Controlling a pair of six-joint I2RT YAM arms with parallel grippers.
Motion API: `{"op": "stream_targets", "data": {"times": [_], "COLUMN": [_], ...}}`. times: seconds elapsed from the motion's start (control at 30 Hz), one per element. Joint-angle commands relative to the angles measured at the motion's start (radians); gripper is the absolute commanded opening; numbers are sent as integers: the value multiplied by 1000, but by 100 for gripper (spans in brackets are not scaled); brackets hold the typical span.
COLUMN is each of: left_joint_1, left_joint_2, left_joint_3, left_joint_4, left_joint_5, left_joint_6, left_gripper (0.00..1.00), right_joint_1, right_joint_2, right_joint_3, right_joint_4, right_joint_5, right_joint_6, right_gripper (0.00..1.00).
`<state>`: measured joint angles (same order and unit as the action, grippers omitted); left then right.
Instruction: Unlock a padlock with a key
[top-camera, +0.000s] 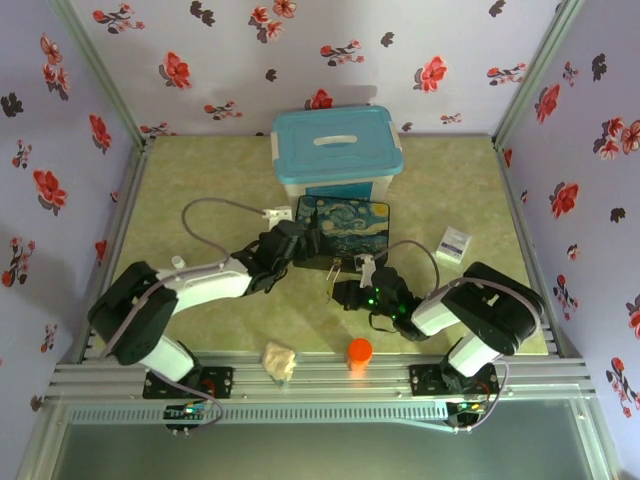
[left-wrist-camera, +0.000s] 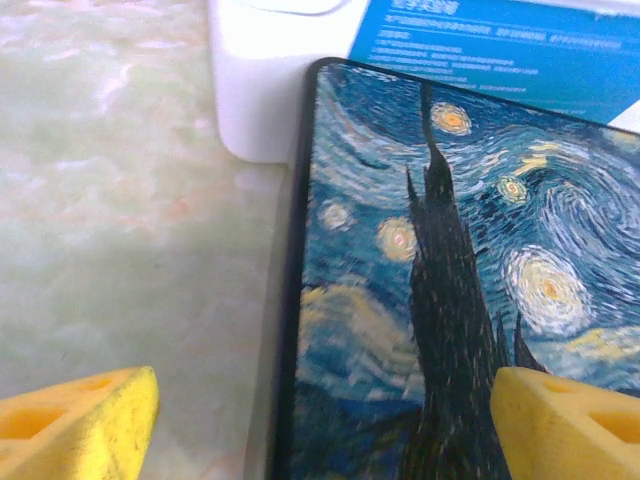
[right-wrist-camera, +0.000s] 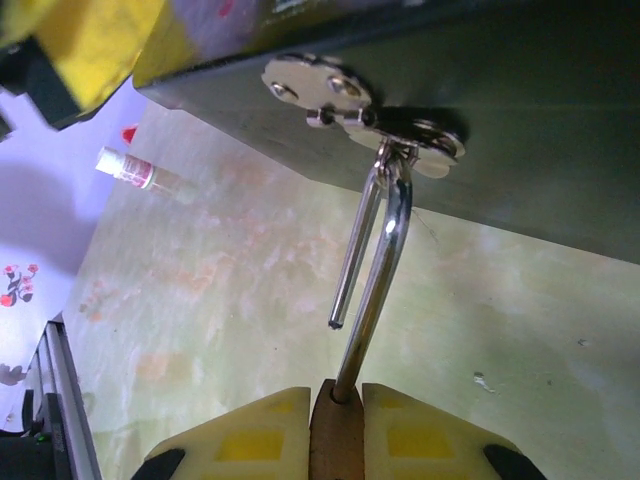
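Top cam sits high at the near edge and looks down over the whole table (top-camera: 200, 180), so that's the far-away view. Left wrist cam hangs close over the painted box (left-wrist-camera: 450, 280) lid, facing the white bin (left-wrist-camera: 260, 90) behind it. Right wrist cam is low and super close, looking past the padlock (right-wrist-camera: 335, 435) at the dark front wall of that box, which all three views share.

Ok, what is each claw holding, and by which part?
Right claw grips the padlock by its brown body; its shackle hangs through the painted box's hasp. Left claw is open over the box's edge, gripping nothing.
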<state>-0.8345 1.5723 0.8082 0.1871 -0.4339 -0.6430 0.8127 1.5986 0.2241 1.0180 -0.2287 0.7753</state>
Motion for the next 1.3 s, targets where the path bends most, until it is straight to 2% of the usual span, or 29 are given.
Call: {"op": "stream_targets", "data": {"times": [0.0, 0.2, 0.33, 0.5, 0.67, 0.87, 0.97, 1.27], "left_joint_1": [8, 5, -13, -41, -47, -50, -54, -57], "left_joint_2": [77, 131, 140, 136, 149, 174, 180, 193], "left_joint_3": [79, 112, 87, 57, 37, 29, 22, -26], "left_joint_4": [-31, -169, -188, -184, -177, -151, -141, -66], "left_joint_5": [-17, -51, -49, -47, -45, -41, -42, -36], "left_joint_6": [108, 39, -5, -31, -40, -21, -7, 25], "left_gripper": [82, 71, 71, 70, 69, 68, 67, 65], "right_joint_1": [-13, -8, 23, 35, 85, 108, 132, 136], "right_joint_2": [61, 70, 120, 260, 261, 319, 321, 345], "right_joint_3": [-40, -94, -84, -71, -60, -27, -25, -9], "right_joint_4": [9, 101, 185, 368, 367, 367, 370, 369], "right_joint_5": [79, 186, 264, 312, 437, 529, 618, 741], "right_joint_6": [159, 215, 266, 324, 340, 455, 495, 613], "right_gripper": [7, 3, 2, 0, 0, 0, 0, 0]}}
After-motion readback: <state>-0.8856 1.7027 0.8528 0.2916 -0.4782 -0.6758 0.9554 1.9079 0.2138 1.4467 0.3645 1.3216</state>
